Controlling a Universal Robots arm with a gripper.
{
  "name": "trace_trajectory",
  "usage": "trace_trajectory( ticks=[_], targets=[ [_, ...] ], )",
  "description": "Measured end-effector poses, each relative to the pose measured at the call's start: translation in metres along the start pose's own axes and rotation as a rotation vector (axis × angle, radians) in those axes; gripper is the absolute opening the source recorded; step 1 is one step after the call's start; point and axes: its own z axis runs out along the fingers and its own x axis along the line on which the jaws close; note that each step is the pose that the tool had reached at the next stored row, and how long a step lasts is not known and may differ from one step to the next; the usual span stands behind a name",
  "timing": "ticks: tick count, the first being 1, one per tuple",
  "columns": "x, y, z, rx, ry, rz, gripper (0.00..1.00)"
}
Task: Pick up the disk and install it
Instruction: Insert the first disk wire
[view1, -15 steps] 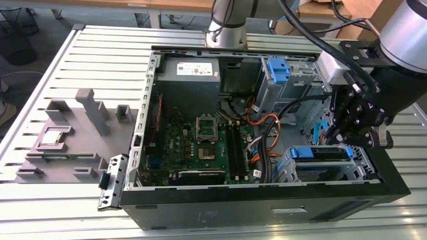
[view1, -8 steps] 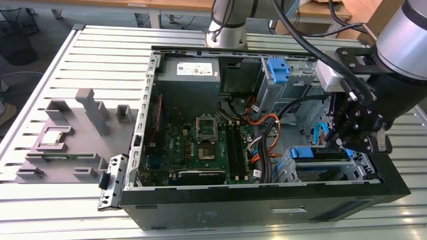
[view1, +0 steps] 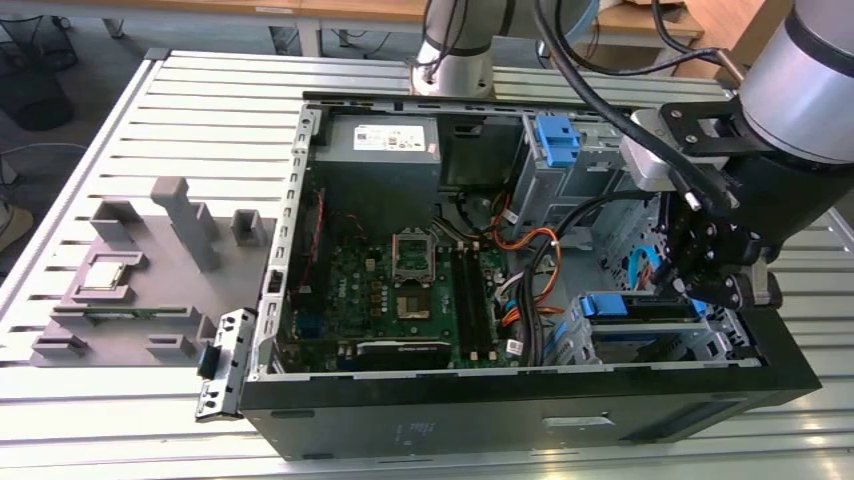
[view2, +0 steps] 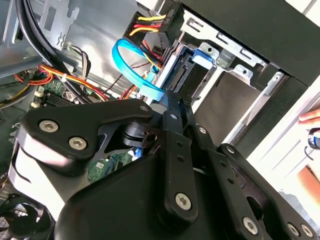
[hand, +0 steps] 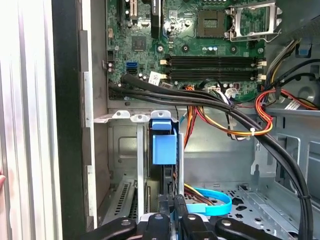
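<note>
Slatted metal table (view1: 200, 90) carried the open computer case (view1: 534, 420). Within it the disk (hand: 164, 145) stood edge-on in the drive bay (hand: 122, 150), my gripper (hand: 171, 206) at its near end; whether it pinched the disk I could not tell. I judged a straight, square push best. The first wrist view gave the disk's line against the bay walls; the second wrist view added the blue cable (view2: 131, 70) looping just beside it.
</note>
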Motion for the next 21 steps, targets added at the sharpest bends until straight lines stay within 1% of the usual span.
trace_trajectory(
  ticks=[2,4,7,9,10,13,17,21],
  targets=[
    [0.0,0.0025,-0.0001,0.0055,-0.0004,0.0,0.16],
    [0.0001,0.0051,0.0003,0.015,-0.0007,-0.001,0.16],
    [0.0002,0.0097,0.0011,0.032,-0.0011,-0.002,0.16],
    [0.0002,0.0121,0.0017,0.0406,-0.0013,-0.002,0.16],
    [0.0003,0.0127,0.0021,0.0439,-0.0013,-0.002,0.16],
    [0.0003,0.0131,0.0036,0.0483,-0.0014,-0.003,0.16],
    [0.0004,0.0148,0.0048,0.0643,-0.0033,-0.006,0.16],
    [0.0005,0.018,0.0054,0.0736,-0.0038,-0.007,0.16]
  ],
)
